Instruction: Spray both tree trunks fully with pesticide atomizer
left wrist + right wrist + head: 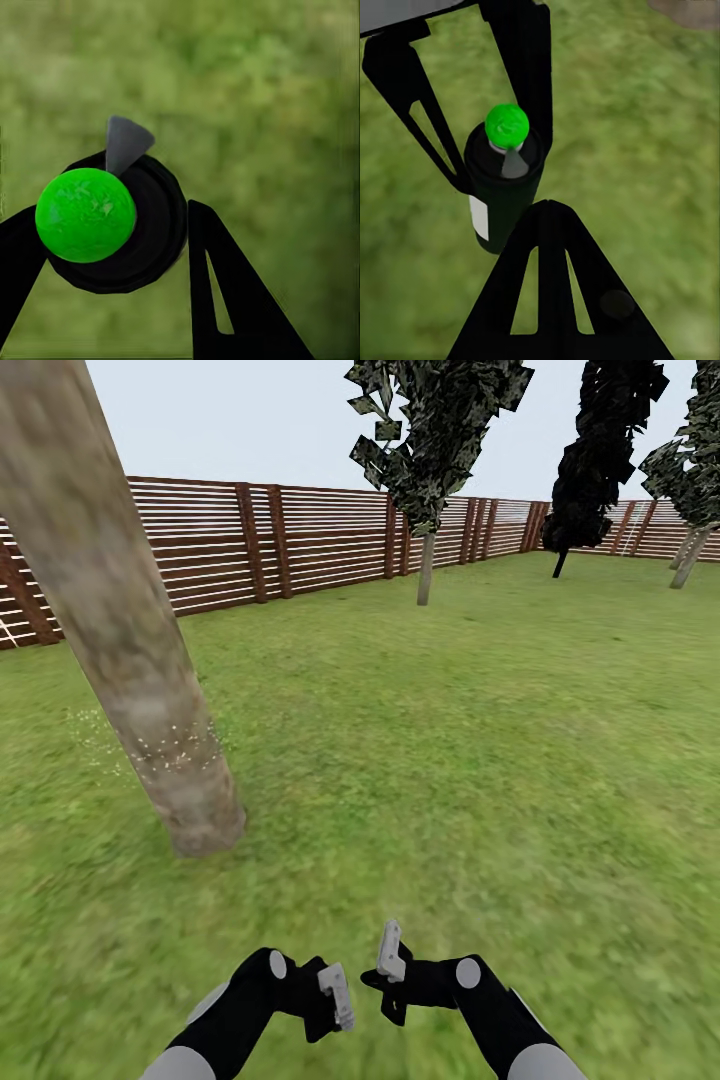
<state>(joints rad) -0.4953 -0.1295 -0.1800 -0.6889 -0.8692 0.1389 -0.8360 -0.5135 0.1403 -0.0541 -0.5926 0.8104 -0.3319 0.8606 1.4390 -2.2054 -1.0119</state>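
Left gripper (112, 247) clamps atomizer (112, 225) | tree trunk (130, 660) near, left

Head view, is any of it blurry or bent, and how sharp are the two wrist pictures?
Head view: the near tree trunk leans and bulges from lens distortion, and the grass smears toward the edges. Left wrist view: the spray bottle is crisp, the grass behind soft. Right wrist view: the bottle is sharp, the ground blurred. No cast shadows or glare anywhere.

Both arms reach in low at 6 o'clock, elbows out, wrists nearly meeting. The left gripper (335, 1000) clamps the atomizer (112, 225) between its fingers; the right gripper (392, 970) looks closed, empty.
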